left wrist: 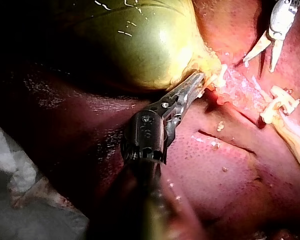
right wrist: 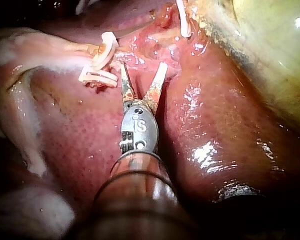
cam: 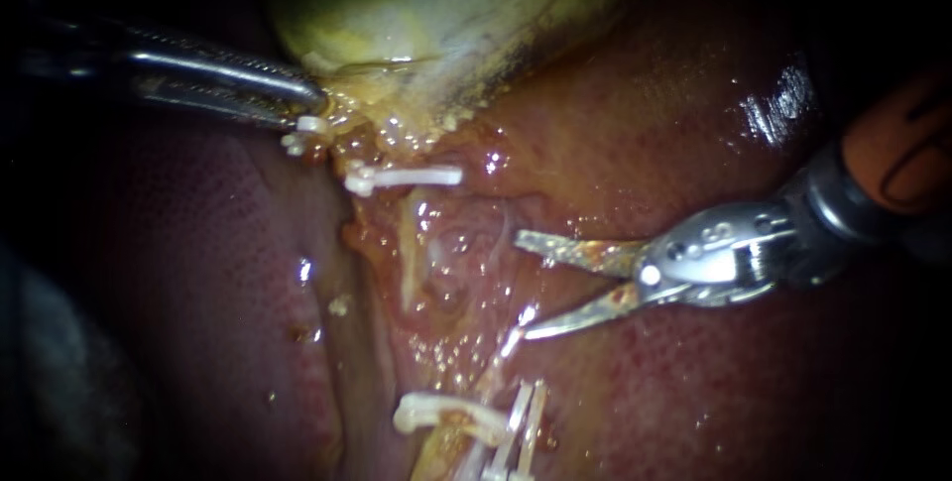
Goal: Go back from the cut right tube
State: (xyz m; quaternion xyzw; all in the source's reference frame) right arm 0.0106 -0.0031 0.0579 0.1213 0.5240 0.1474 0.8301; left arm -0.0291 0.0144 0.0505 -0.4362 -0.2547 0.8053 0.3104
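Pale cut tube (cam: 411,263) mid-frame looks parted; right instrument (cam: 521,286) sits beside it, blades gaping empty, pullback not done. Left instrument (cam: 315,109) clamps yellow-green gallbladder (cam: 446,5).

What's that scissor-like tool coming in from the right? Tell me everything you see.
My right instrument ends in two thin, pointed metal blades, stained brown, spread open with nothing between them. They pivot on a silver joint; behind it come a dark collar and an orange shaft. Its tips lie over wet red liver, near white clips.
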